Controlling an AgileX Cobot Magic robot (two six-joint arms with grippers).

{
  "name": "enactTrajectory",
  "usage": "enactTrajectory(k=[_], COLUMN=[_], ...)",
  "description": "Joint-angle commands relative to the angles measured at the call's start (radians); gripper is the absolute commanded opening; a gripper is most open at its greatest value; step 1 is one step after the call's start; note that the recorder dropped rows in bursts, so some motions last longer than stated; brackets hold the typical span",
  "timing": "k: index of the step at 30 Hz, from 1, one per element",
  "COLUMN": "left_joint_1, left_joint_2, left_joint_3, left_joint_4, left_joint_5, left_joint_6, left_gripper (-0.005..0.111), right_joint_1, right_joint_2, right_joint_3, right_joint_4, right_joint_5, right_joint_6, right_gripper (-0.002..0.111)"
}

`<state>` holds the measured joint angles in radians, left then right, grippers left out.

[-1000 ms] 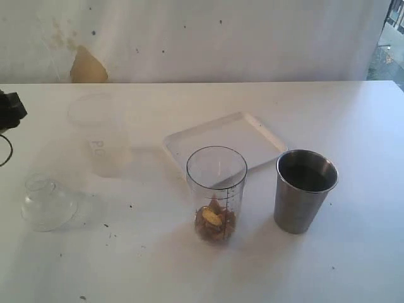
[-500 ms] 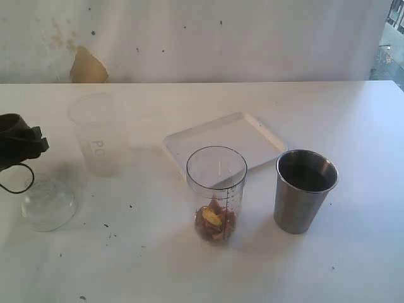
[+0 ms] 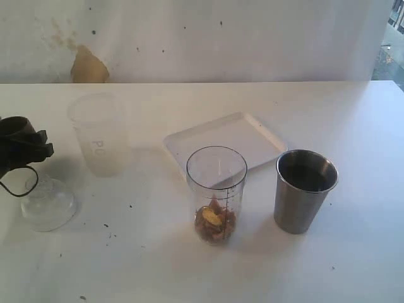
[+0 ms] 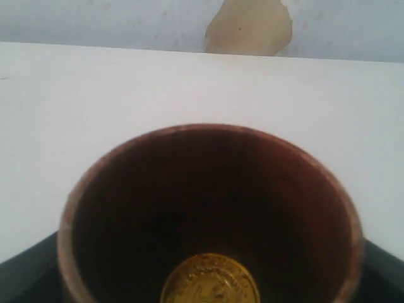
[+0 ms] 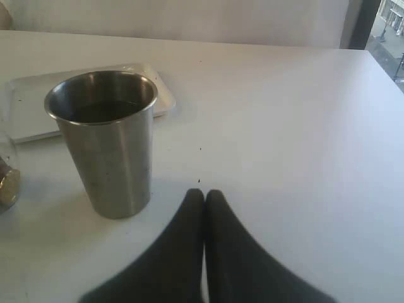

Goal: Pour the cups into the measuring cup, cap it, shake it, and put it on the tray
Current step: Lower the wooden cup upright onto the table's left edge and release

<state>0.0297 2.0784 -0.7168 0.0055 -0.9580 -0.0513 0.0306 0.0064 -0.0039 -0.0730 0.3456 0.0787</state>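
right now i'm holding the wooden cup (image 4: 208, 183) in the left gripper (image 3: 26, 148). its jaws are standing wide around the cup's round belly, out at 9 o'clock from the measuring cup (image 3: 216, 189) and hanging over the dome lid (image 3: 47, 205). the right gripper (image 5: 203, 197) is resting pinched fully together, gripping nothing, near the steel tumbler (image 5: 107, 145).

what's worrying me is that the frosted cup (image 3: 98, 136) at 10 o'clock is standing close to the carry path, so a low swing could be clipping it or the lid. a quick tip could be bouncing the gold disc (image 4: 209, 281) off the measuring cup's narrow rim, or nudging that light cylinder over.

the wooden cup is showing that one disc. the measuring cup is holding a small brown heap with a gold piece low down. the tumbler at 3 o'clock is looking dark inside, and i can't tell what's in it. the tray (image 3: 243, 134) at 12 o'clock is carrying nothing i can see.
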Motion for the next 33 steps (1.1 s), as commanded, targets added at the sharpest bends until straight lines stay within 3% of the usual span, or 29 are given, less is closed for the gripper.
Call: enactTrajectory(k=[1,19,24,33], left_joint_1=[0.004,0.004,0.004,0.004], left_joint_2=[-0.002,-0.112,-0.199,-0.388], left_joint_3=[-0.007,-0.005,-0.005,-0.005], left_joint_4=[0.003,0.003,0.003,0.003], left_joint_5=[-0.035,0.016,0.102,0.393], left_joint_6=[0.004,0.007,0.006,-0.017], left_gripper=[0.103,0.105,0.105,0.105], right_joint_1=[0.001,0.001,0.001,0.001], right_joint_2=[-0.006,-0.006,-0.006,-0.006], right_joint_3=[0.004,0.004,0.004,0.004], right_joint_4=[-0.006,-0.006,-0.006,-0.006], right_joint_5=[-0.003,-0.003,-0.003,-0.003], right_joint_6=[0.005,0.005,0.005,0.005], right_gripper=[0.000,0.000,0.000,0.000])
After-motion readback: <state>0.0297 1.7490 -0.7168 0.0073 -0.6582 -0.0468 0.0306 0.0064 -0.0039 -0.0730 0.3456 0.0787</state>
